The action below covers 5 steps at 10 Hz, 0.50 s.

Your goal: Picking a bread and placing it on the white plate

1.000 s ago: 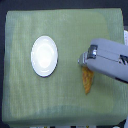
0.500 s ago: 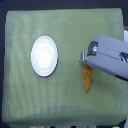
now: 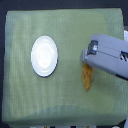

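Note:
The white plate (image 3: 44, 55) lies on the green cloth toward the exterior view's left, with nothing on it. The bread (image 3: 88, 77), a long golden-brown loaf, lies on the cloth toward the exterior view's right, pointing roughly top to bottom. My gripper (image 3: 87, 59) reaches in from the right, and its grey body covers the loaf's upper end. The fingertips are hidden under the gripper body, so I cannot tell how the jaws stand or whether they touch the loaf. The lower two thirds of the bread show.
A green cloth (image 3: 30, 100) covers the table. Its edges run along the top, left and bottom of the view, with dark floor beyond. The grey arm (image 3: 112, 57) fills the right side.
Almost nothing differs: the gripper stays over the bread's upper end, and the plate lies where it was, but the bread has shifted a little toward the top of the view.

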### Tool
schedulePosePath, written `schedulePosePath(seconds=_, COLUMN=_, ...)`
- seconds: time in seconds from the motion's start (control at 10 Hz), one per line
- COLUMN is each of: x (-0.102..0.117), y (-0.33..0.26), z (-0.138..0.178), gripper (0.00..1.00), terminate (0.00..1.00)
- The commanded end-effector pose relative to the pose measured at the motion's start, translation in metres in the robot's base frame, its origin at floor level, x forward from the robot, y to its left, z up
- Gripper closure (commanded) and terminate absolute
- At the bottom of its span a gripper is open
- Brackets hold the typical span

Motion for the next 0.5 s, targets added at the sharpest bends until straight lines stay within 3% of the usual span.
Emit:
schedulePosePath(seconds=0.0, x=0.015, y=0.014, z=0.081, gripper=1.00, terminate=0.00)
schedulePosePath(seconds=0.2, x=0.043, y=0.017, z=0.145, gripper=1.00, terminate=0.00)
schedulePosePath(seconds=0.4, x=0.054, y=0.036, z=0.168, gripper=1.00, terminate=0.00)
